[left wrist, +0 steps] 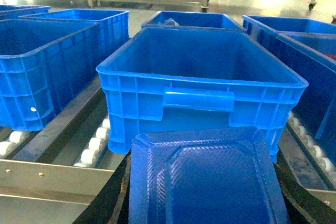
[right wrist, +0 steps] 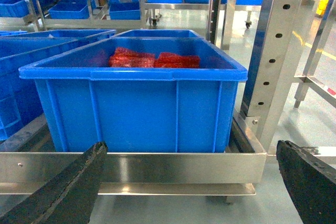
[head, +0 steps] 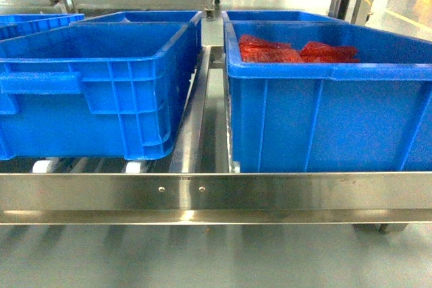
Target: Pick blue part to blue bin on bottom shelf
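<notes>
Right under the left wrist camera sits the blue part (left wrist: 205, 179), a flat moulded tray-like piece with a raised octagon pattern, filling the bottom of that view. It looks carried by the left gripper, but honestly the fingers are hidden behind the part, so I can't tell how wide the jaws stand or whether they're actually clamped on it.

Straight ahead of the part, just past its far edge, is the empty blue bin (left wrist: 202, 85), handle side facing the arm, sitting on the white rollers (left wrist: 94, 148) of the shelf. The same bin shows at the left in the head view (head: 101, 85).

Progress-wise, I'd say the pickup is done and the drop isn't. The part is outside the bin, near its front wall, and needs to go forward over the rim and get released inside.

Orientation: the part lies flat, patterned face up, its long axis looking like it runs away from the wrist toward the bin, though the near end is cut off by the frame.

The right gripper (right wrist: 194, 182) is spread wide with nothing between its dark fingers (right wrist: 68, 190), parked in front of the neighbouring bin with red bags (right wrist: 152, 59).
</notes>
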